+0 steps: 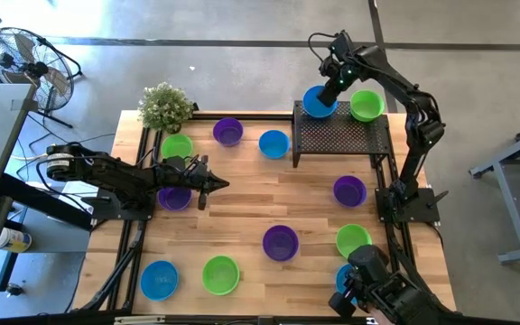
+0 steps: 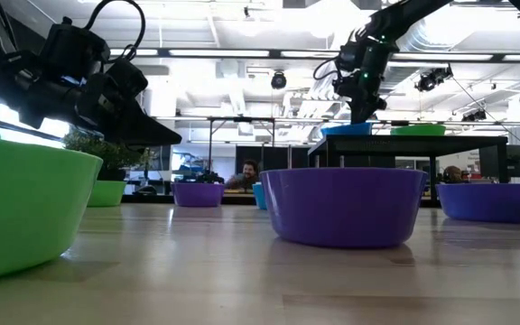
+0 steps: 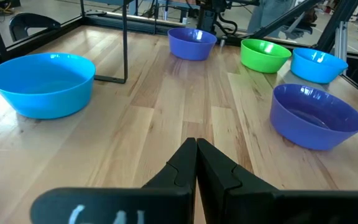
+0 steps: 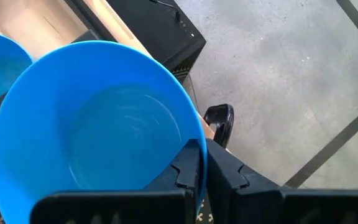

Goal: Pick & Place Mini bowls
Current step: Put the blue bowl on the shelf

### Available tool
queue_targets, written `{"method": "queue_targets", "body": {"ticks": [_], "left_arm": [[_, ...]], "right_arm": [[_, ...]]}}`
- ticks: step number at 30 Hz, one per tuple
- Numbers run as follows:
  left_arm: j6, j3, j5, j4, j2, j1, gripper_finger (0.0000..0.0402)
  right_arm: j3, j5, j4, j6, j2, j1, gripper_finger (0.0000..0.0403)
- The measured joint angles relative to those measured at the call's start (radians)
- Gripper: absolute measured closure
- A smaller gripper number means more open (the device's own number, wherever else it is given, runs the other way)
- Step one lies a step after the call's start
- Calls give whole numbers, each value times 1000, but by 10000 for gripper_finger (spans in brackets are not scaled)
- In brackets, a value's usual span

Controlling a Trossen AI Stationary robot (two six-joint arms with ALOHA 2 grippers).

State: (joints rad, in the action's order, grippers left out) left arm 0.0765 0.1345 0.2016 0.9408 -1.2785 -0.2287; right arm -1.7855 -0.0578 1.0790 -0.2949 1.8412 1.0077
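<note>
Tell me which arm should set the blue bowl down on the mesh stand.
Right. The right gripper is already shut on the blue bowl's rim over the black mesh stand, beside a green bowl. The left gripper is shut and empty, across the table.

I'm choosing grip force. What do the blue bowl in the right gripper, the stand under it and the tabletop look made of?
Blue bowl: likely thin plastic, smooth and glossy, with soft glare inside.
Stand: looks like black perforated metal mesh, matte.
Tabletop: light wood planks, visible grain, satin finish.
The right gripper is shut on the bowl's rim.

Overhead and table-level (facing roomward) views share the table.
</note>
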Motion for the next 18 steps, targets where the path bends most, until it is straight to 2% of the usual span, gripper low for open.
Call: {"method": "queue_targets", "body": {"ticks": [18], "left_arm": [[0,0,0,-1,0,0,397]], "right_arm": [[1,21,28,52,25,0,381]]}}
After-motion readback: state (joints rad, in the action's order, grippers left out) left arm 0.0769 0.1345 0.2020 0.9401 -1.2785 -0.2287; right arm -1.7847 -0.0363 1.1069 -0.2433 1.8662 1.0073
